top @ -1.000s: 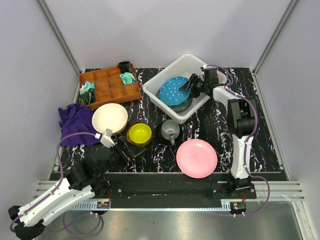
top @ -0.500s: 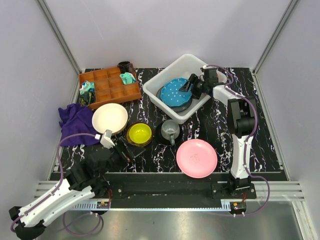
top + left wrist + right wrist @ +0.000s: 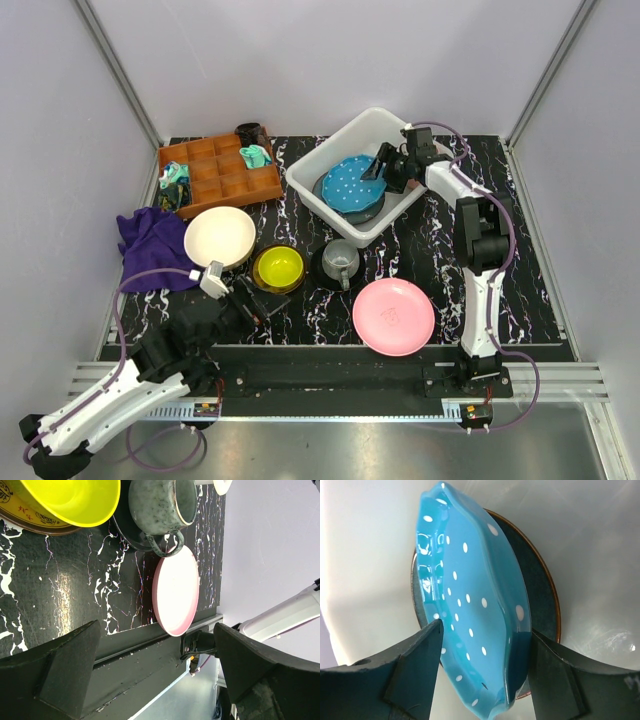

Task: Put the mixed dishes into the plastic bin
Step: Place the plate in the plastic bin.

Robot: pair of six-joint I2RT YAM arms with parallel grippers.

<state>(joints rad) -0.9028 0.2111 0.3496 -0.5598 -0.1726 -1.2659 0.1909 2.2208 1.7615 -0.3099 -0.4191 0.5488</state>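
Right gripper (image 3: 380, 166) has spread its jaws and eased back toward the bin wall. The blue dotted plate (image 3: 470, 605) lies loose between them, tilted on the grey-blue plate (image 3: 540, 590) inside the plastic bin (image 3: 370, 113). Three dishes look done. Left on the table (image 3: 440, 260) are the cream bowl (image 3: 220, 236), yellow bowl (image 3: 278, 267), grey mug (image 3: 341, 260) on its black saucer (image 3: 322, 270), and pink plate (image 3: 393, 316).

Left gripper (image 3: 156, 626) gapes wide and empty, with bowl and mug just ahead of its jaws. The bin's wall sits close behind the right jaws, so free room is upward.
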